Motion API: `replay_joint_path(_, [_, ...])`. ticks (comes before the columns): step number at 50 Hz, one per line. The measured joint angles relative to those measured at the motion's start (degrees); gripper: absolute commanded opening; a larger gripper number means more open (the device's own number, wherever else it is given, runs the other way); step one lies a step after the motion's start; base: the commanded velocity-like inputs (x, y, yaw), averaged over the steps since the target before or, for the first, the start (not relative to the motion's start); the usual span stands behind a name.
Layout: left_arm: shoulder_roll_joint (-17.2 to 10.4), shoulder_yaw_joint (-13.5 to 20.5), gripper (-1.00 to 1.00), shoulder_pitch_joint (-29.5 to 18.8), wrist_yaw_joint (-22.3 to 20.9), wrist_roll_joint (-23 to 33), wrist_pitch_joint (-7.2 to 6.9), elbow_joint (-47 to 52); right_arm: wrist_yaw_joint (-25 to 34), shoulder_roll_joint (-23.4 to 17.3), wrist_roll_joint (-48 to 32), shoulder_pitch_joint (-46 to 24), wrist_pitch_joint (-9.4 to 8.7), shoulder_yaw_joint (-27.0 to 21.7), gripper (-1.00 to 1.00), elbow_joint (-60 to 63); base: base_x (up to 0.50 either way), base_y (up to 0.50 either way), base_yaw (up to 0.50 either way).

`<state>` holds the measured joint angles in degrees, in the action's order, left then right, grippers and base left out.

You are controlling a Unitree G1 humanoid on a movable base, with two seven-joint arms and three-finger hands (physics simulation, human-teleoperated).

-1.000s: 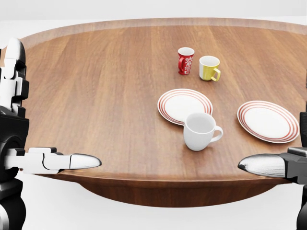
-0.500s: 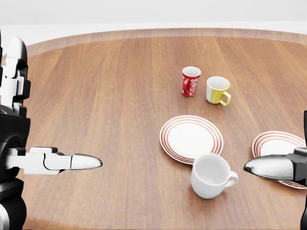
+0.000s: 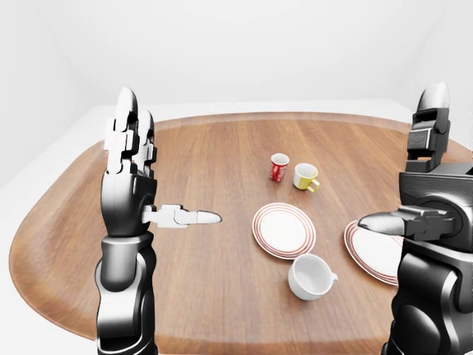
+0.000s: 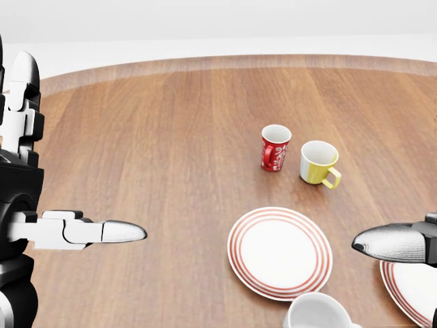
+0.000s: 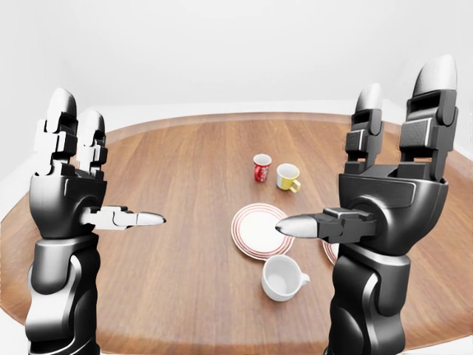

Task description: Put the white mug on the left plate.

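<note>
White mug (image 3: 311, 276) stands on the surface (image 3: 214, 170), near the left plate (image 3: 284, 230); left hand (image 3: 137, 174) and right hand (image 5: 392, 185) are raised, fingers spread, holding nothing.

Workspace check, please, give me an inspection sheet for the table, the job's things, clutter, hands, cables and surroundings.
Surface: round wooden table, brown grain.
Job's things: white mug upright, handle to the view's right, standing on the wood just below the left plate, not on it.
Clutter: right plate partly hidden by an arm; red mug and yellow mug side by side.
Grippers: left hand and right hand raised, open, empty.
Cables: nothing seen.
Surroundings: plain white walls and floor.
</note>
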<state>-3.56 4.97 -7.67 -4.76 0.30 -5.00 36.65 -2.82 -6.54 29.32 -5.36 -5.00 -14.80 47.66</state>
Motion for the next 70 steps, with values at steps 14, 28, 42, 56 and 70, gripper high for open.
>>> replay_joint_path(14, [0.1,-0.1,1.00,0.2,-0.1,0.1,0.00,0.1,0.3,0.1,-0.2,0.4,0.00,0.1,1.00,0.6,0.50,-0.03,0.00])
replay_joint_path(28, [0.1,-0.1,1.00,0.2,-0.2,0.1,0.00,-0.1,0.3,0.1,-4.9,0.4,0.00,3.5,1.00,0.6,0.14,-0.01,0.00])
replay_joint_path(42, [0.1,-0.1,1.00,0.2,-0.2,0.2,0.00,-0.1,6.0,0.7,-18.6,-0.4,0.00,13.1,1.00,3.4,0.00,0.00,0.00])
replay_joint_path(56, [0.0,-0.1,1.00,0.3,-0.2,0.2,0.00,0.0,15.1,1.1,-26.7,2.5,0.00,15.1,1.00,5.7,0.00,0.00,0.00])
replay_joint_path(70, [0.0,-0.1,1.00,0.3,-0.4,0.4,0.00,0.1,21.8,0.7,-30.9,9.3,0.00,14.1,1.00,10.6,0.00,0.00,0.00])
